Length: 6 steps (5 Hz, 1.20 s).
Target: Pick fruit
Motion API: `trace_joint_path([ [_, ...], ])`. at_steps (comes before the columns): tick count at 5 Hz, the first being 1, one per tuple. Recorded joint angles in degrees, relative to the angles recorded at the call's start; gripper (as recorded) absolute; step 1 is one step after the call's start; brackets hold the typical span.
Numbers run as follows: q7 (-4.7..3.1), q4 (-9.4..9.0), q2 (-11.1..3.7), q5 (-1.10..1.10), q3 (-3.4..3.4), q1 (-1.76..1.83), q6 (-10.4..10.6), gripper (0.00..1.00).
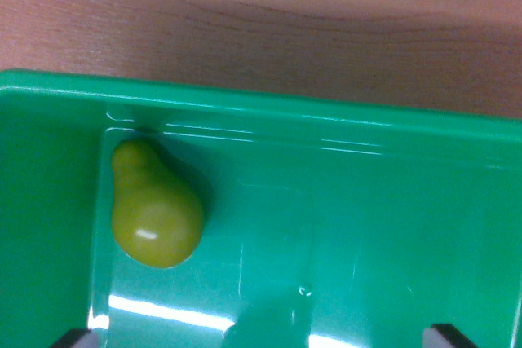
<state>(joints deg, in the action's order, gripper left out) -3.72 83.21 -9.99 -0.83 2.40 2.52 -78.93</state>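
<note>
Overhead, looking straight down from wrist cam. Biggest first: wood-grain table (pixel 261 14) across top of frame, reddish-brown, darker band of shade just above the bin edge. Below that, green plastic bin (pixel 342 128) filling most of the view, glossy, w/ bright glare streaks on floor near bottom left and faint scuff lines mid-floor. Far rim running left to right, slightly tilted down toward the wrist view's right; left wall visible as a darker green strip. No brand, label or writing readable anywhere on bin or table.

Inside bin: pear (pixel 153 205), yellow-green, lying on its side on the floor, narrow end pointing up toward far wall, fat end toward the camera w/ small white highlight. Tucked into the far-left corner, neck touching or nearly touching the far wall, body just beside the left wall. Rest of floor bare green.

Smallest: gripper (pixel 265 340) — only two dark grey fingertips (pixel 77 338) poking in at bottom edge, one at each side, set wide apart, so spread, nothing between them. Pear above and just inside the left tip, not touching.
</note>
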Motion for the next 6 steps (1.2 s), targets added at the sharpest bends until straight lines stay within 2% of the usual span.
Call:
trace_joint_path([
  [1, 0.0, 0.0, 0.0, 0.0, 0.0, 0.0, 0.0, 0.0],
  [2, -0.95, -1.69, -0.71, -0.02, 0.26, 0.27, 2.5, 0.0],
  [3, -0.95, -1.69, -0.71, -0.02, 0.26, 0.27, 2.5, 0.0],
  [4, -1.97, -3.51, -1.47, -0.04, 0.53, 0.55, 5.1, 0.0],
  [5, -1.97, -3.51, -1.47, -0.04, 0.53, 0.55, 5.1, 0.0],
  [6, -3.0, -5.33, -2.24, -0.07, 0.81, 0.84, 7.7, 0.0],
])
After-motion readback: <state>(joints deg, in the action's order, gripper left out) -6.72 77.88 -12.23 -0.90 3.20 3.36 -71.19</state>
